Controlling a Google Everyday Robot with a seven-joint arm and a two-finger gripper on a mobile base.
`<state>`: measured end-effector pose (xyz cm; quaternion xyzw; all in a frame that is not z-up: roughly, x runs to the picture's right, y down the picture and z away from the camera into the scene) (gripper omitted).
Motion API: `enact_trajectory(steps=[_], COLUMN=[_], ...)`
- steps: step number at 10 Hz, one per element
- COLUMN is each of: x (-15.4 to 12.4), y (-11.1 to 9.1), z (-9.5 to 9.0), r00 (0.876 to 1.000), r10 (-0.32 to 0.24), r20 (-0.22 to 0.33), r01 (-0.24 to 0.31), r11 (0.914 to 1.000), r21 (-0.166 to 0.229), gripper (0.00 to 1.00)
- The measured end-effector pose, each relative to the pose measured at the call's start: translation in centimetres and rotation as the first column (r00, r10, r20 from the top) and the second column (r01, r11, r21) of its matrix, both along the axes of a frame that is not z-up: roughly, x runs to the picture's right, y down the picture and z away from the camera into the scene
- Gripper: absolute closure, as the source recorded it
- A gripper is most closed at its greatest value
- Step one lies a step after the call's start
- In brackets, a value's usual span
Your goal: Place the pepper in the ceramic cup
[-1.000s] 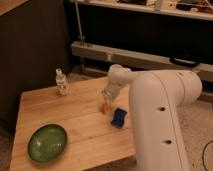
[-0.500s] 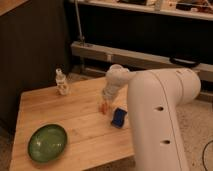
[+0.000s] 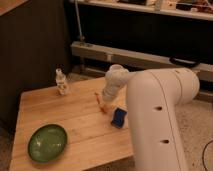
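Observation:
The pepper (image 3: 100, 101) is a slim orange-red shape lying on the wooden table (image 3: 60, 112), right of its middle. My gripper (image 3: 105, 103) comes down from the white arm (image 3: 150, 100) and sits right at the pepper, covering part of it. Whether it touches the pepper cannot be made out. The ceramic cup is hidden or out of view.
A blue sponge (image 3: 119, 118) lies just right of the gripper, near the table's right edge. A clear bottle (image 3: 61, 82) stands at the back left. A green bowl (image 3: 47, 142) sits at the front left. A dark wall and a metal rail run behind the table.

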<state>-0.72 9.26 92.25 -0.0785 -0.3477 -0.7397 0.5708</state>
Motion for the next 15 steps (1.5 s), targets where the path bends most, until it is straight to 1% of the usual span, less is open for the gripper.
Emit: enact_trajectory(steps=[3, 5, 8, 9, 11, 12, 13, 15], x=[0.1, -0.1, -0.1, -0.1, 0.4, 0.9, 1.3, 2.3], y=[0.3, 0.6, 0.6, 0.4, -0.4, -1.6, -2.3, -4.6], z=[0.1, 0.3, 0.3, 0.2, -0.1, -0.7, -1.2, -2.3], r00=[1.0, 0.999, 0.999, 1.0, 1.0, 0.999, 0.999, 0.997], r10=[-0.014, -0.033, -0.032, -0.029, -0.008, 0.011, 0.019, 0.041], r20=[-0.007, -0.013, -0.013, -0.004, 0.017, 0.034, 0.042, 0.063], r01=[0.014, 0.033, 0.032, 0.029, 0.008, -0.01, -0.019, -0.042], r11=[0.9999, 0.9993, 0.9993, 0.9993, 0.9997, 0.9998, 0.9997, 0.9991], r21=[-0.009, -0.016, -0.019, -0.022, -0.023, -0.018, -0.016, 0.006], gripper=[0.68, 0.68, 0.68, 0.71, 0.86, 0.89, 0.89, 0.89])
